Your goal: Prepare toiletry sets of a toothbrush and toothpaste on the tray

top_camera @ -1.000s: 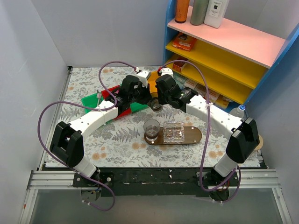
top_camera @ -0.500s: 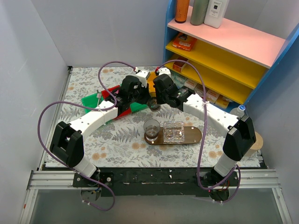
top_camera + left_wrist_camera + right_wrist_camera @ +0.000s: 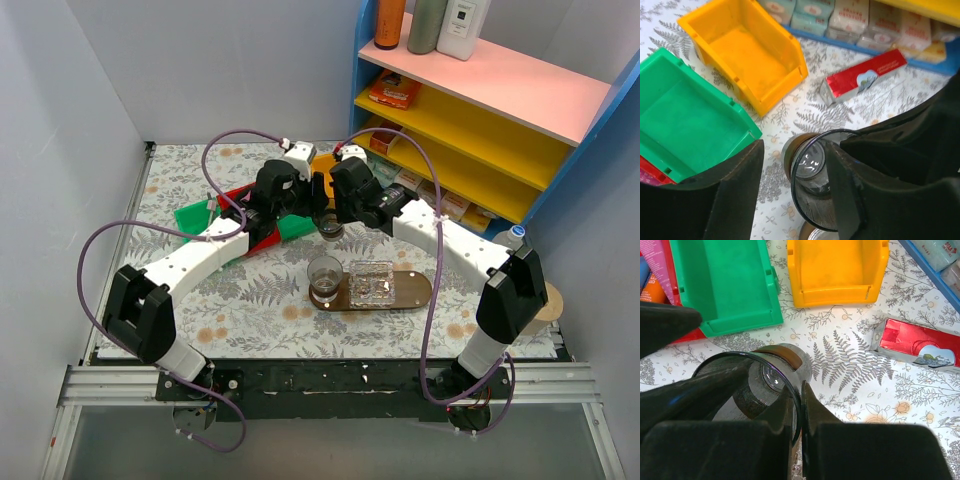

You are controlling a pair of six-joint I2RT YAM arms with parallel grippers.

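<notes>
The tray [image 3: 412, 292] is a dark oval board bearing a glass cup [image 3: 325, 273] and a clear square dish [image 3: 372, 281]. Behind it, a second glass cup [image 3: 331, 226] hangs tipped above the table. My right gripper [image 3: 801, 407] is shut on that cup's rim [image 3: 790, 375], one finger inside and one outside. My left gripper [image 3: 792, 192] is open, its fingers [image 3: 727, 192] standing either side of the same cup [image 3: 812, 172] without pressing it. A magenta-pink toothpaste tube [image 3: 657, 257] and a blue one [image 3: 643, 271] lie in the red bin. No toothbrush shows.
A green bin [image 3: 720, 280] and a yellow bin [image 3: 837, 265], both hollow, sit beyond the cup, with a red bin [image 3: 238, 200] at the left. A red carton [image 3: 917, 342] lies on the floral cloth. The blue and yellow shelf unit [image 3: 480, 90] rises at the right.
My right gripper has shut on the cup's rim. My left gripper, shut before, has opened and let go of the cup, and its arm has shifted slightly back and left.
</notes>
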